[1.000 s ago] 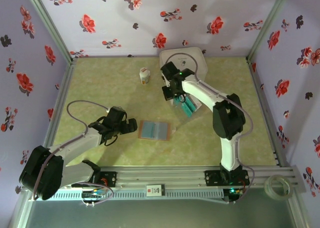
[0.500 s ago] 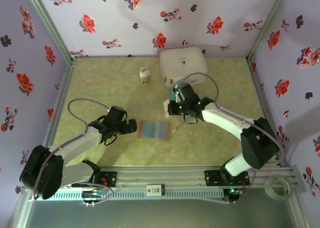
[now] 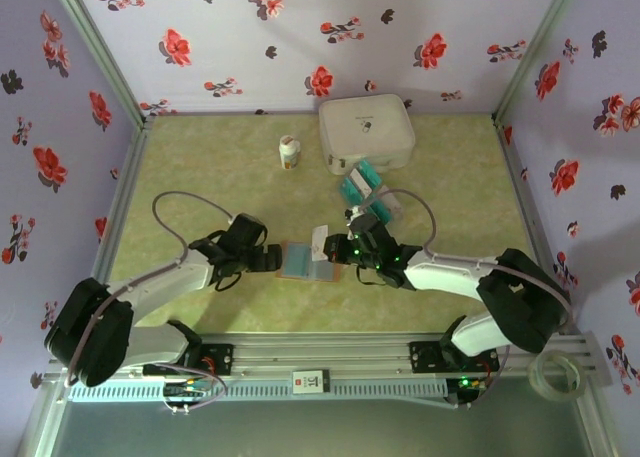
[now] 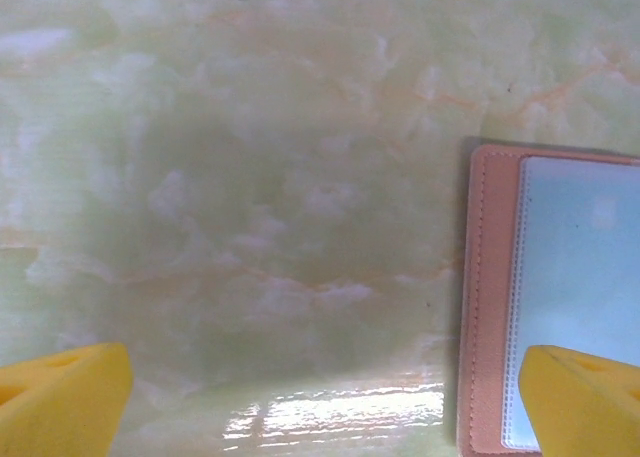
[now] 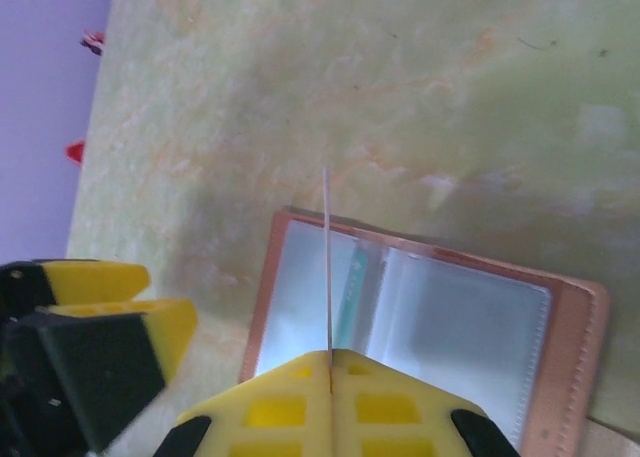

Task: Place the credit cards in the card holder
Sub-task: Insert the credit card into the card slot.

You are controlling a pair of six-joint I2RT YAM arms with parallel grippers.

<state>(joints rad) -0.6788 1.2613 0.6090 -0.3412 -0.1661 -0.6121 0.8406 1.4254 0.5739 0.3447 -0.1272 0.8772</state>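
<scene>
Right gripper [image 3: 340, 247] is pinching one credit card [image 5: 327, 262] between fingers that are pressed together, holding it on edge so the right wrist view is catching it as a thin upright line. The card is hanging directly over the card holder [image 3: 305, 262], roughly above its right-hand pocket near the fold, and is not yet seated in a slot.

Card holder is lying open and flat on the table [image 3: 200, 187], pale pockets facing up.

Left gripper [image 3: 268, 259] is sitting at the holder's left edge with jaws spread wide. In the left wrist view one yellow finger [image 4: 585, 397] is overlapping the holder's brown border and the other is resting over bare table, so nothing is being gripped; it looks placed to brace the holder.

Progress: a teal sliver [image 5: 350, 287] is showing inside the pocket by the fold, possibly a card already in, though I cannot confirm that. Loose cards [image 3: 362, 187] are lying in a scatter beyond the holder's far right corner, beside the white case [image 3: 367, 132]. A white bottle [image 3: 289, 154] is standing well beyond the holder.

Judgement: early stage, with this card's insertion pending and most of the cards left to do
</scene>
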